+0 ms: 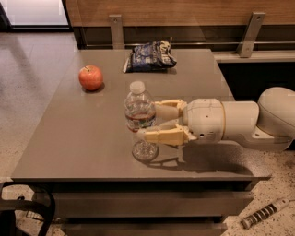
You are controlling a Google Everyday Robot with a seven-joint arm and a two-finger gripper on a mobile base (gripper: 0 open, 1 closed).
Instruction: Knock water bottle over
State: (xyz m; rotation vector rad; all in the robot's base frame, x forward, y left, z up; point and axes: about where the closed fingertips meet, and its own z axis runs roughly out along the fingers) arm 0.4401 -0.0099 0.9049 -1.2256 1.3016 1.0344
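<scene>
Clear water bottle (138,103) upright on grey table (69,138), gripper (147,121) clasping its middle

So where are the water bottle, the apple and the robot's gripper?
water bottle (139,107): camera view, on its clear body above the label.
apple (91,77): camera view, middle of its red skin.
gripper (151,122): camera view, its front end, against the bottle.

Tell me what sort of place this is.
Probably an office break area or café: a grey table with an apple, a chip bag and a water bottle, wood panelling behind, speckled floor around. The claw is over the table, at the water bottle.
</scene>
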